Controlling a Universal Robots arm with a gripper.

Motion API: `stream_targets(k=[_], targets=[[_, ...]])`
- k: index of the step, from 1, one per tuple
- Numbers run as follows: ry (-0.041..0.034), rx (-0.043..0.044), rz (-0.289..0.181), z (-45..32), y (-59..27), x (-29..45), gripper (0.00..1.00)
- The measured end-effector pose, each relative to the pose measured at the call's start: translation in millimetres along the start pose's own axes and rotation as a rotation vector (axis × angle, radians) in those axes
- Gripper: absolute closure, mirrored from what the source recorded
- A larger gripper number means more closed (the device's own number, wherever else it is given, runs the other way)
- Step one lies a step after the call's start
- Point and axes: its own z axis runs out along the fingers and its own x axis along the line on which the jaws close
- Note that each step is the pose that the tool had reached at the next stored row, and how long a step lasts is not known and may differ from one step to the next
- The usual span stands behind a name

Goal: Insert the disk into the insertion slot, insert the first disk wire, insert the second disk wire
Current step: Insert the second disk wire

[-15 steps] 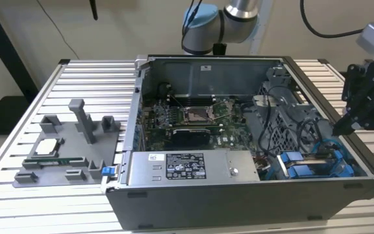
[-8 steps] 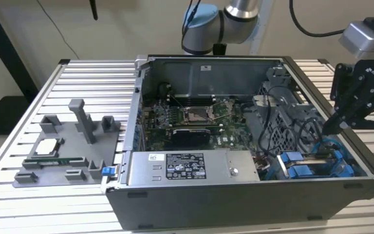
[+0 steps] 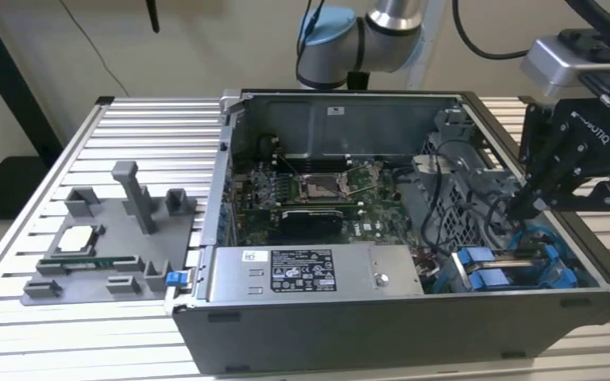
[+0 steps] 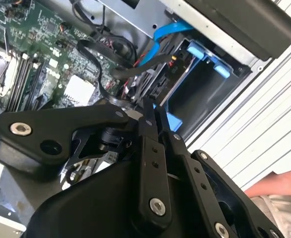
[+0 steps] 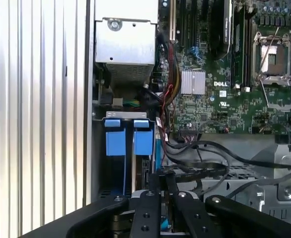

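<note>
End effector [image 5: 160, 191] fingers pressed together, tips down among black cables [image 5: 205, 158] beside the drive cage; whether a wire sits between them cannot be told. The insertion slot [image 5: 128, 144] shows blue tabs; beyond lie motherboard [image 5: 225, 84] and power-supply box [image 3: 310, 274].

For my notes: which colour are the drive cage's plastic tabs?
Bright blue tabs, best in the first wrist view.

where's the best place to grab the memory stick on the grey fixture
Probably mid-length on the memory stick, pinching across its thin width from straight above. It lies long and narrow in the grey fixture, whose blocks sit close to its ends.
</note>
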Motion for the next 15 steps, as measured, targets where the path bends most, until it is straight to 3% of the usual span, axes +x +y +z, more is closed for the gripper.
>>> stream_targets(k=[4, 8, 15], targets=[[-0.0003, 0.0261, -0.002, 0.9, 11.9, 0.1, 1.00], [-0.0154, 0.0542, -0.006, 1.4, 18.4, 0.3, 1.00], [-0.0162, 0.0727, -0.007, 4.4, 20.7, 4.5, 1.00]])
